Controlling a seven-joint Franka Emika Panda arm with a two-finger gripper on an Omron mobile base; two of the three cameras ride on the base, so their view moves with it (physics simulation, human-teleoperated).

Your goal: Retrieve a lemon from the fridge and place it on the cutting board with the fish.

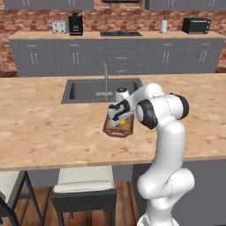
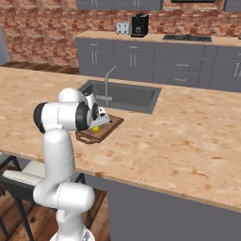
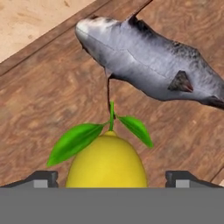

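Observation:
The yellow lemon point(image 3: 107, 162), with a green stem and two leaves, sits low over the brown wooden cutting board point(image 3: 48, 96), between my two finger tips with a gap on each side. The grey-silvery fish point(image 3: 148, 61) lies on the board just beyond it. My gripper point(image 3: 111, 179) is open around the lemon. In the left base view the gripper point(image 1: 120, 118) points down over the board point(image 1: 115, 130), with the lemon point(image 1: 122, 123) under it. The right base view shows the lemon point(image 2: 95, 128) on the board point(image 2: 109, 126) below the gripper point(image 2: 98, 123). The fridge is out of view.
The board lies on the wooden island counter point(image 1: 39, 123), just in front of the sink point(image 1: 88, 90) and its faucet point(image 1: 106, 79). A stool point(image 1: 84, 183) stands below the counter's near edge. A back counter point(image 1: 119, 37) carries a toaster, a coffee machine and a microwave.

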